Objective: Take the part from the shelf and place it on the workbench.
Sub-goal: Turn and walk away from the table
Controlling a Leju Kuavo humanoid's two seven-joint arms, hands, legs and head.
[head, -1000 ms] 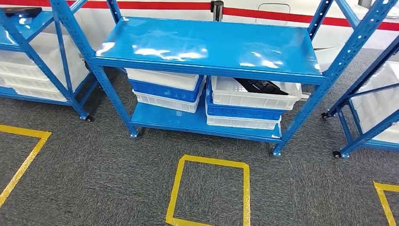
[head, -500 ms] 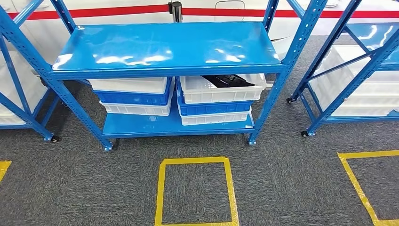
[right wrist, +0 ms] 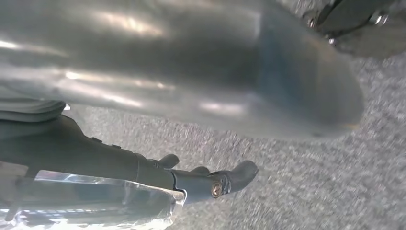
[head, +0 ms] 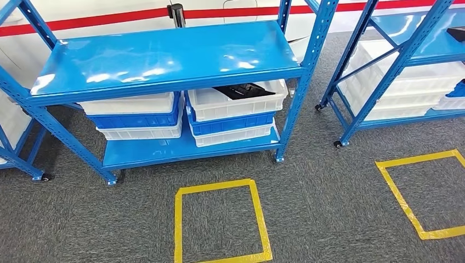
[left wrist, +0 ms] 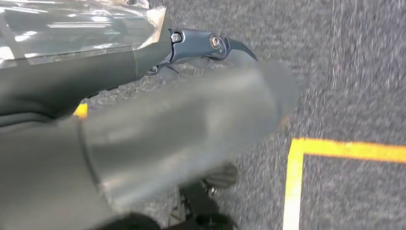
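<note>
A black part (head: 244, 90) lies in the top white crate (head: 236, 104) on the lower level of the blue shelf (head: 164, 55), right of that level's middle; the shelf's top board hides its far end. My left hand (left wrist: 186, 110) hangs over grey carpet beside a yellow tape line (left wrist: 335, 148), its fingers (left wrist: 215, 43) stretched out and holding nothing. My right hand (right wrist: 191, 86) also hangs above the carpet, fingers (right wrist: 225, 182) extended, with nothing in it. Both wrist views are blurred.
Stacked white and blue crates (head: 137, 115) fill the shelf's lower left. A second blue shelf (head: 406, 49) with white crates stands to the right, a third (head: 16, 126) at the left edge. Yellow tape squares (head: 219, 222) (head: 422, 192) mark the carpet in front.
The whole picture has slid left and tilted, so the camera has turned to the right. The right-hand shelf and its tape square show more fully. Nothing on the shelves has moved.
</note>
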